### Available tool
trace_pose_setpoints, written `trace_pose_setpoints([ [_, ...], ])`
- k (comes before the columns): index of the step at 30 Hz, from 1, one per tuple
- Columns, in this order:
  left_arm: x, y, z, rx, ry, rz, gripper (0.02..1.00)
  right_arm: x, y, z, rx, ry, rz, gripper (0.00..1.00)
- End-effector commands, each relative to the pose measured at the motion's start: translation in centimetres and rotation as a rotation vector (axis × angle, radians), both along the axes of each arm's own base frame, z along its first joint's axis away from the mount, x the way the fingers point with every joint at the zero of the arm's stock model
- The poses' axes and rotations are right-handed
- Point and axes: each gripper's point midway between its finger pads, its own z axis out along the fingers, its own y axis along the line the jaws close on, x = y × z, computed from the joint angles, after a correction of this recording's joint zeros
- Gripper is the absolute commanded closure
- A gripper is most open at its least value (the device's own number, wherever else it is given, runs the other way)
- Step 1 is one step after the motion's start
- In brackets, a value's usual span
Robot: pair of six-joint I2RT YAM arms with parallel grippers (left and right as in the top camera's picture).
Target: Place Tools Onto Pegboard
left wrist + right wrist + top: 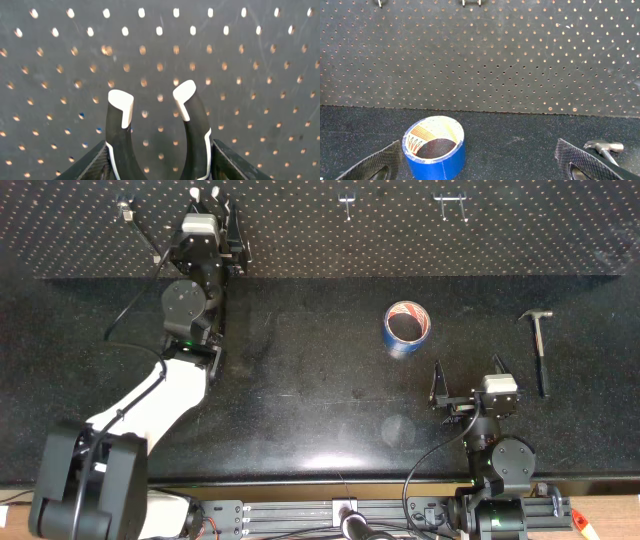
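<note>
A dark pegboard [300, 230] dotted with pale holes stands along the far edge of a black counter [300, 380]. The left arm [190, 300] is stretched out to the board. The left claw [152, 102] is close against the holes with its fingers spread, and it grips a tool with black, white-tipped handles. The right arm [497, 450] stands folded near its base. The right claw [480, 162] is spread wide and is empty, and it faces the board across the counter.

Two other tools lie on the right half of the counter and neither is hung yet. A hammer [540, 360] lies far right with its head toward the board. A roll of tape [406, 327] with a blue outer face stands on its flat side nearer the middle, well apart from the hammer.

The step in hand looks like hanging the held tool, and the left arm seems better placed for it. It would be wise to grip the hammer's handle a little below the head, leaving the head free to settle across the two-pronged hooks [451, 205] high on the board. The roll should slip over a prong through its open centre. A single hook [127, 210] sits far left.

The counter is matt and finely speckled, with faint glare near its front edge. Below that edge runs a metal rail [340, 508] with cables.
</note>
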Motion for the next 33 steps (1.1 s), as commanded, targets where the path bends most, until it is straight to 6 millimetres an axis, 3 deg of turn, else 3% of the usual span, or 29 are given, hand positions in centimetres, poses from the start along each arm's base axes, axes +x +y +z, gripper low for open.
trace_pose_setpoints([
  [1, 0.5, -0.8, -0.2, 0.009, -0.009, -0.041, 0.989, 0.0, -0.1, -0.2, -0.014, 0.003, -0.005, 0.005],
  [5, 0.8, -1.0, -1.3, 0.015, 0.014, -0.045, 0.989, 0.0, -0.1, -0.2, -0.014, 0.003, -0.005, 0.005],
  [9, 1.4, -1.4, -3.9, 0.032, 0.081, -0.065, 0.991, 0.0, -0.1, -0.2, -0.014, 0.003, -0.005, 0.005],
  [12, 1.4, -1.4, -4.0, 0.032, 0.082, -0.064, 0.958, 0.0, -0.1, -0.2, -0.014, 0.003, -0.005, 0.005],
  [14, 1.4, -1.4, -3.8, 0.031, 0.077, -0.063, 0.531, 0.0, -0.1, -0.2, -0.014, 0.003, -0.005, 0.005],
  [16, 1.3, -1.4, -3.5, 0.029, 0.067, -0.063, 0.255, 0.0, -0.1, -0.2, -0.014, 0.003, -0.005, 0.005],
  [17, 1.3, -1.4, -3.4, 0.029, 0.067, -0.063, 0.036, 0.0, -0.1, -0.2, -0.014, 0.003, -0.005, 0.005],
  [21, 0.6, -0.6, -3.1, 0.041, 0.128, -0.052, 0.023, 0.0, -0.1, -0.2, -0.014, 0.003, -0.005, 0.005],
  [23, -0.9, 0.1, -1.8, 0.049, 0.172, -0.046, 0.023, 0.0, -0.1, -0.2, -0.014, 0.003, -0.005, 0.005],
  [27, -5.7, 2.2, 3.7, 0.046, 0.166, -0.034, 0.023, 0.0, -0.1, -0.2, -0.014, 0.003, -0.005, 0.005],
  [30, -10.1, 3.8, 5.3, 0.050, 0.211, -0.017, 0.023, 0.0, -0.1, -0.2, -0.014, 0.003, -0.005, 0.005],
  [33, -13.5, 5.7, 7.8, 0.037, 0.134, 0.013, 0.023, 0.0, -0.1, -0.2, -0.014, 0.003, -0.005, 0.005],
])
